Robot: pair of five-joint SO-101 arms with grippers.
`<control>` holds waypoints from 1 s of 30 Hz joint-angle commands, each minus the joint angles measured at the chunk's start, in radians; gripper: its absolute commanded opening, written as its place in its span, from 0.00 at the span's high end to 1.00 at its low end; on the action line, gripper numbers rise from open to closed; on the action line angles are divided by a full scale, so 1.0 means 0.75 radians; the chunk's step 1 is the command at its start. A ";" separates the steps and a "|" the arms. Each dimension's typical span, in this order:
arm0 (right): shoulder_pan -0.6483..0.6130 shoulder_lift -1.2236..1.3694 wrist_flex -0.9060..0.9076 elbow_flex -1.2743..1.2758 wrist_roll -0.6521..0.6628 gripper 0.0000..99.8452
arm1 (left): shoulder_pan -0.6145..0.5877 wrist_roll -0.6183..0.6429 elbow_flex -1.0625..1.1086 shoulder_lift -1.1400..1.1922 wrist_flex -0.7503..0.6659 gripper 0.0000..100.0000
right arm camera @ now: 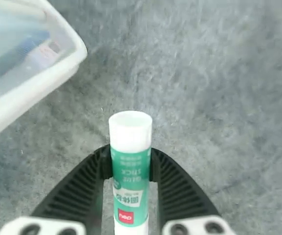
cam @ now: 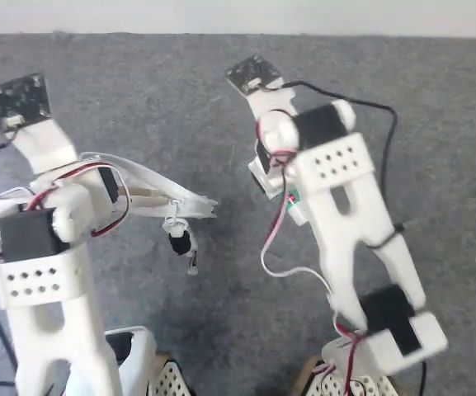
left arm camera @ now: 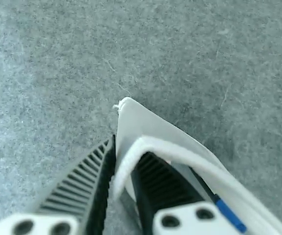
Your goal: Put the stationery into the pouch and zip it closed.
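**One glue stick in my right jaws, the pouch's edge in my left**

My right gripper (right arm camera: 130,164) is closed around a glue stick (right arm camera: 130,139). The ribbed jaws pinch its green-labelled barrel below the white cap, and the stick points away from my wrist. It looks like a hard, smooth plastic cylinder. I judge it light and stiff, unlikely to be damaged, but inclined to slide or swivel between the pads. The barrel where I hold it seems the right place to grip, not the cap, which might pull off.

My left gripper (left arm camera: 122,152) is clamped narrow on the rim of the pouch (left arm camera: 145,127), with the white edge sandwiched between the jaws. The pouch is translucent and thin. I expect it to be floppy and slick, sagging away from any single pinch. The thicker seam by the zip should be the firmest hold. In the high view its zip pull (cam: 180,242) dangles beneath it, and the pouch hangs off the grey table (cam: 139,99) between my two arms. In my right wrist view one corner of it lies just beside the stick.

I count one glue stick, one pouch and one zip pull. Through the pouch wall I see something blue and a reddish patch, too blurred to count.
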 commanded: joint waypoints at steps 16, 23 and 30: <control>-0.394 -0.746 -0.107 -0.045 -0.027 0.99 | -0.006 0.023 -0.030 0.014 -0.051 0.99; -0.564 -0.754 -0.341 -0.045 -0.346 0.99 | -0.006 0.023 -0.030 0.014 -0.049 0.99; -0.592 -0.754 -0.504 -0.045 -0.518 0.99 | -0.002 0.023 -0.030 0.014 -0.047 0.99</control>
